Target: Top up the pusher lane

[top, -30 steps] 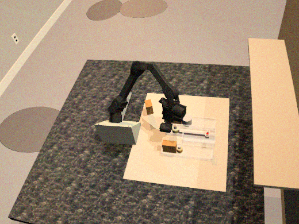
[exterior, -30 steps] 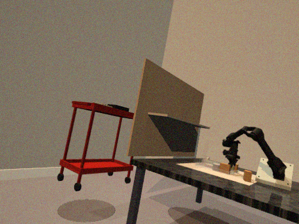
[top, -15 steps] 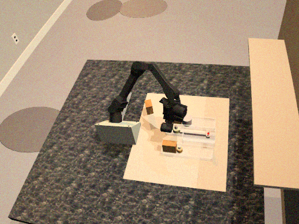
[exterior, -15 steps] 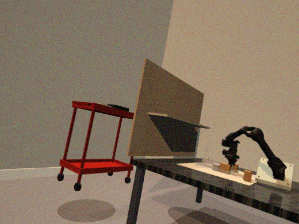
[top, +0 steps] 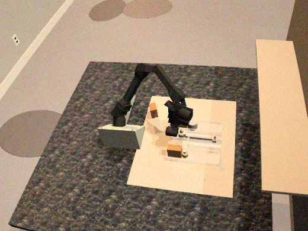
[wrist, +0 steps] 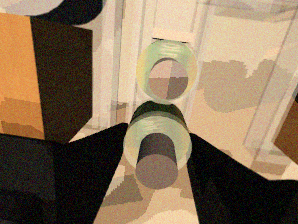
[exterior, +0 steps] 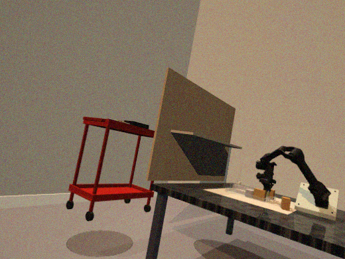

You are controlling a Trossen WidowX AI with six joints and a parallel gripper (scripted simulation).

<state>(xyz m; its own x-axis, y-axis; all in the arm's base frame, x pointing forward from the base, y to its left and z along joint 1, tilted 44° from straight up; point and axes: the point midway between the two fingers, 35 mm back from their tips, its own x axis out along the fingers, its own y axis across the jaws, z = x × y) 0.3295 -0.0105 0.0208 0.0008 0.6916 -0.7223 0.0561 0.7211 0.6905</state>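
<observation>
My gripper (wrist: 157,134) (exterior: 267,190) is shut on a jar (wrist: 157,150) with a pale green shoulder, dark green body and grey knob-like lid. A matching pale green jar (wrist: 167,75) (top: 181,133) stands in the clear sprung lane, just beyond the held jar. The two look close together or touching; the wrist view does not settle which. A pale pusher plate (wrist: 175,36) shows behind the lane jar. A red marker (top: 214,138) sits toward the lane's far end. In the top view the arm hides the held jar. Its base height and the front stop are hidden.
An orange block (wrist: 17,75) stands left of the lane in the wrist view, with a grey-topped round container (top: 192,124) beyond it. Another orange block (top: 175,150) and a tan-ringed jar (top: 185,154) are in the neighbouring lane. A third orange block (top: 153,110) (exterior: 285,203) stands near the arm base.
</observation>
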